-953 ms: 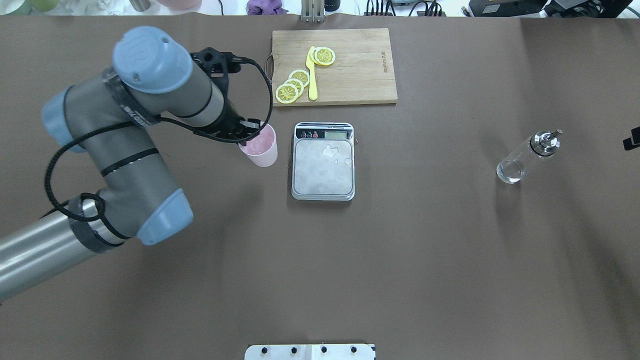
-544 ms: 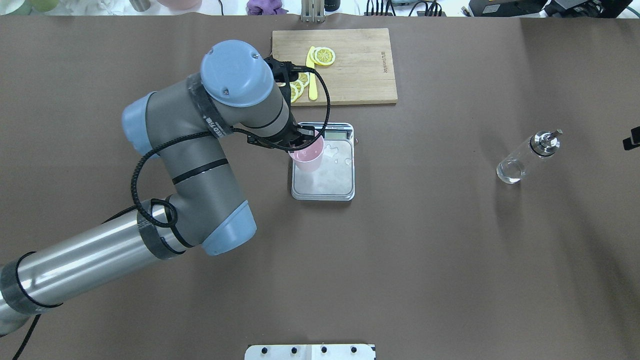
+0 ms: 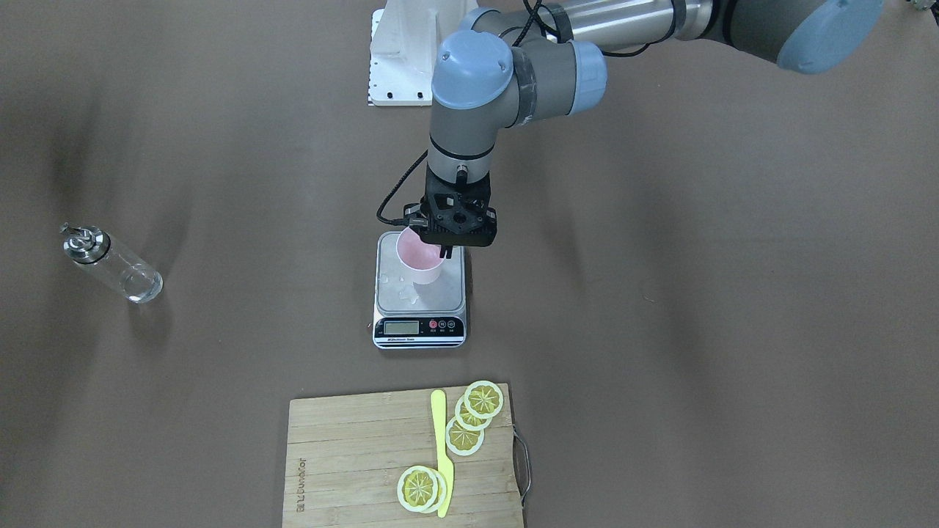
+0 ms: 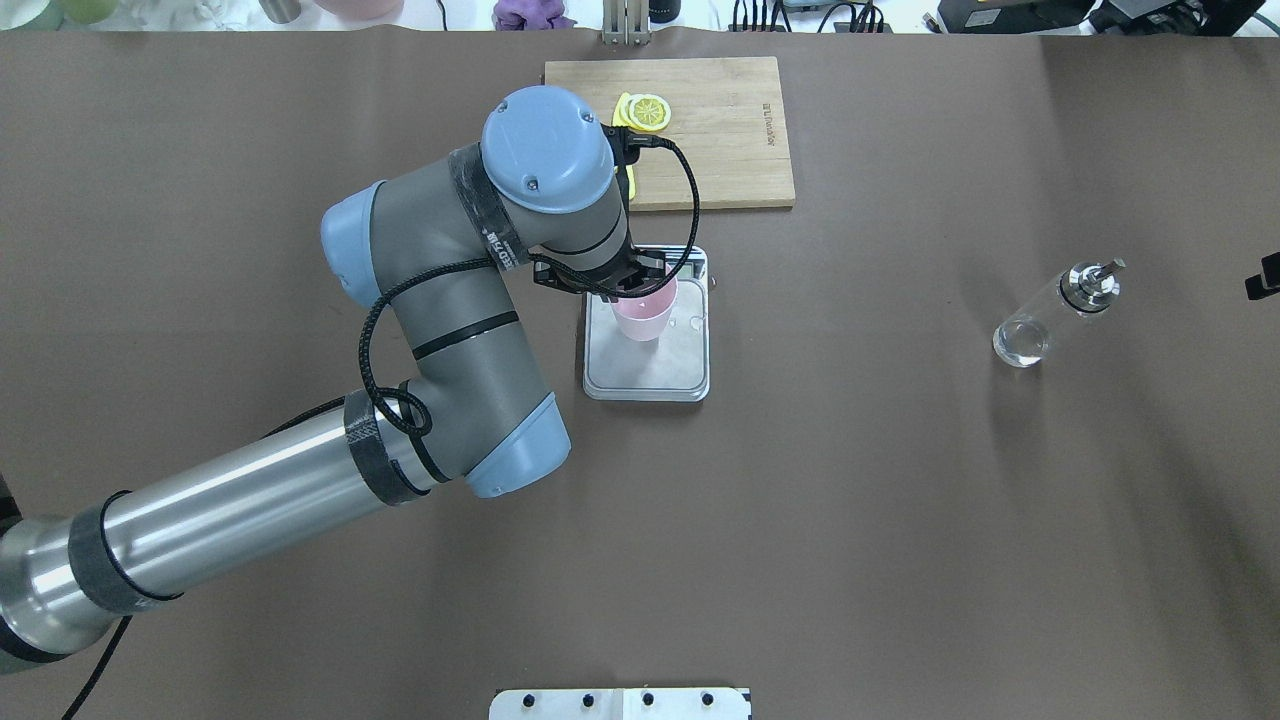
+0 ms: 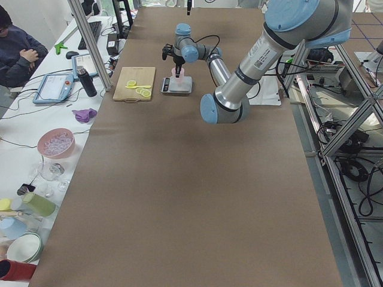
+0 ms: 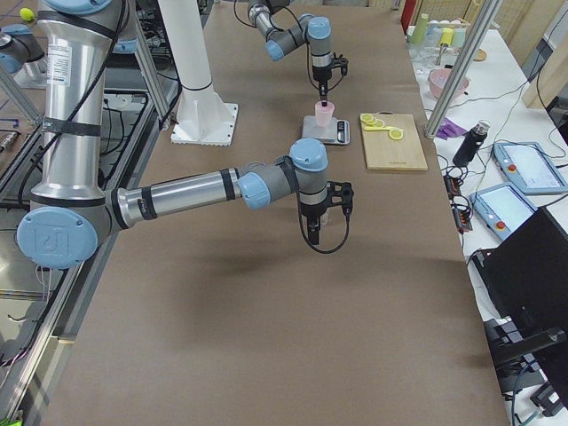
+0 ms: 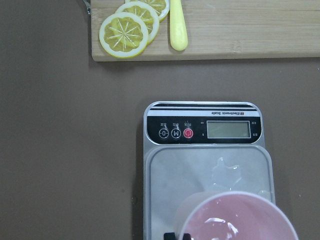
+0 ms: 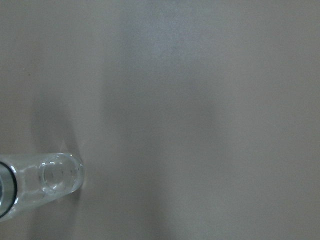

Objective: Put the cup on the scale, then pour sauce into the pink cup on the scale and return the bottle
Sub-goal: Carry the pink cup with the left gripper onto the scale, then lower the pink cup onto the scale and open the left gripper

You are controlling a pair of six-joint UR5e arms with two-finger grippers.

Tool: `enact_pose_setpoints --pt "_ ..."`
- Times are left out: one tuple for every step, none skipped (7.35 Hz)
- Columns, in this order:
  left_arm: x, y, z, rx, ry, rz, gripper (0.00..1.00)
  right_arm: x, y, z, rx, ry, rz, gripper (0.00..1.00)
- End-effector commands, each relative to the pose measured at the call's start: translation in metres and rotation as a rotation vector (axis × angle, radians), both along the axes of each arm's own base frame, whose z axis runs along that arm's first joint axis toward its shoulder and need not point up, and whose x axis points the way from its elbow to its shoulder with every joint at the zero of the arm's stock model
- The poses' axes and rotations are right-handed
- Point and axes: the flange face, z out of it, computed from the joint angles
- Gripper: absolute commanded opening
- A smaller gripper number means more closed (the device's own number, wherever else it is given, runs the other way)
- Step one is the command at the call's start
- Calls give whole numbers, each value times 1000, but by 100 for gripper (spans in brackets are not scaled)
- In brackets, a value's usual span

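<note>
The pale pink cup [image 4: 645, 315] is upright over the steel platform of the scale [image 4: 650, 375]. My left gripper [image 4: 632, 288] is shut on the cup's rim from above, with one finger [image 3: 445, 251] at the rim. I cannot tell whether the cup's base touches the platform. The wrist view shows the cup [image 7: 235, 220] low over the scale [image 7: 200, 165]. The clear glass bottle [image 4: 1055, 312] stands far to the right, its clear sauce barely visible. My right gripper [image 6: 317, 220] hangs near the bottle [image 8: 55, 175]; I cannot tell whether it is open or shut.
A wooden cutting board [image 4: 720, 140] with lemon slices [image 3: 469, 422] and a yellow knife [image 3: 440, 447] lies just beyond the scale. Droplets sit on the platform [image 7: 227, 172]. A person [image 5: 18, 51] sits at a side bench crowded with bowls and cups.
My left arm has carried the pink cup rightward, from the table beside the scale's left edge to over the platform. The bottle and right arm have not moved.
</note>
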Motion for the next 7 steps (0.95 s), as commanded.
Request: enact_pose_setpoints --pt "3 -1 1 0 -5 4 0 0 0 1 -1 1 0 100" --pt "5 0 2 1 -7 8 0 -1 0 0 1 0 -1 100" --pt "8 4 3 1 -7 14 0 0 0 0 1 0 0 100" --pt "10 6 1 1 -6 18 0 0 0 0 1 0 0 100" --pt "10 6 3 1 -7 19 0 -1 0 1 -1 1 -1 100" --pt "11 6 3 0 -8 19 0 0 0 1 -1 1 0 100" --pt "11 7 2 1 -6 20 0 0 0 1 -1 1 0 100"
